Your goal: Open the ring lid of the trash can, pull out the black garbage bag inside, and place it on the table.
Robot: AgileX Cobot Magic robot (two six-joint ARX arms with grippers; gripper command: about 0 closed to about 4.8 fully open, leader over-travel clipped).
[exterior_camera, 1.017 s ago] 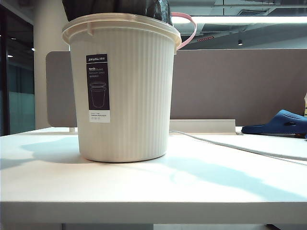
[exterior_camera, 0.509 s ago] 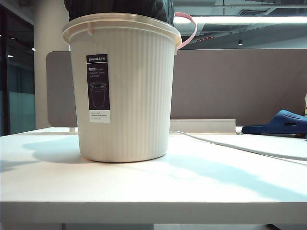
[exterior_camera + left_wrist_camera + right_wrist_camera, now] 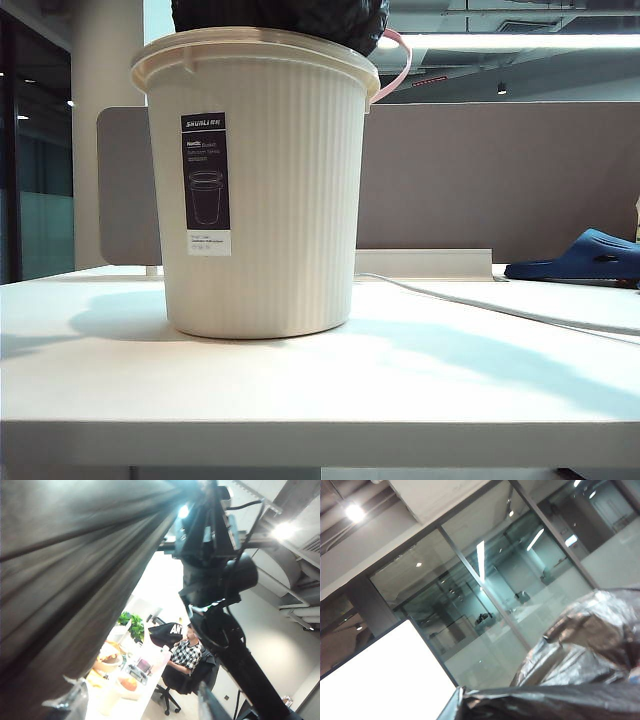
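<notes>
Bulging from the can (image 3: 262, 190), the bag (image 3: 285, 18) fills the lower right of the right wrist view — right gripper closed; left gripper's fingers can't be told.

- Table (image 3: 420, 390): bare white surface in front and to the right of the trash can (image 3: 258, 190); open for passage.
- Can mouth: filled by the black garbage bag (image 3: 285, 15), bulging above the rim; bag also crowding the right wrist view (image 3: 580, 665).
- Ring lid (image 3: 397, 62): sitting level on the can's rim.
- Cable (image 3: 480, 305): lying across the right rear of the table.
- Blue slipper (image 3: 585, 257): at the far right edge.
- Partition (image 3: 500, 175): closing off the back.
- Right gripper: seen in the left wrist view.
</notes>
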